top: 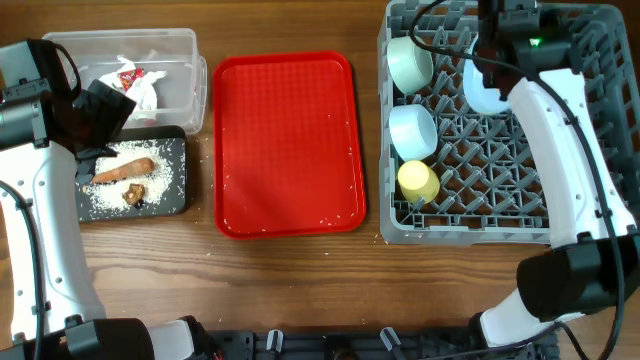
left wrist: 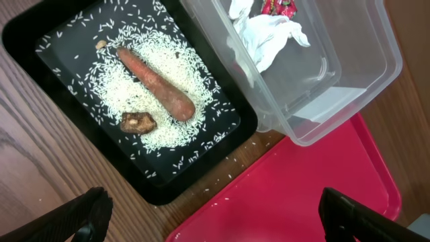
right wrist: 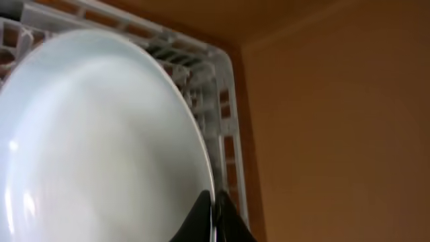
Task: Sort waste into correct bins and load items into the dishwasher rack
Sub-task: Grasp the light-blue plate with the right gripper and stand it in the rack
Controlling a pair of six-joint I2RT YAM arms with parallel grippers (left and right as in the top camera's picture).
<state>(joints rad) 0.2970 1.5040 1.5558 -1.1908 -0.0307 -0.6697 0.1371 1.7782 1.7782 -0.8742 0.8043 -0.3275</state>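
- At the right gripper (right wrist: 213,215): clamped on the lower rim of the pale blue round plate (right wrist: 101,134), held on edge over the far part of the large square grey plastic rack (top: 465,232), by the right edge of the table.
- Could tip flat or roll on release if not seated between the pegs; could also strike the rack wall, very near in the right wrist view.
- At the left gripper (left wrist: 215,210): fingers wide apart, holding nothing, above the shallow black rectangular tray (left wrist: 40,40) by the left edge.
- Could push more white rice-like crumbs (left wrist: 134,60) onto the wood if lowered carelessly.
- Only in the right wrist view: how thin the grip on the rim is; hidden under the arm from overhead.
- Only from overhead: pale green bowl (top: 410,62), pale blue bowl (top: 412,130) and small yellow cup (top: 418,181), already along the left side of the rack.
- Clear only in the left wrist view: loose grains on the wood beside the black tray.
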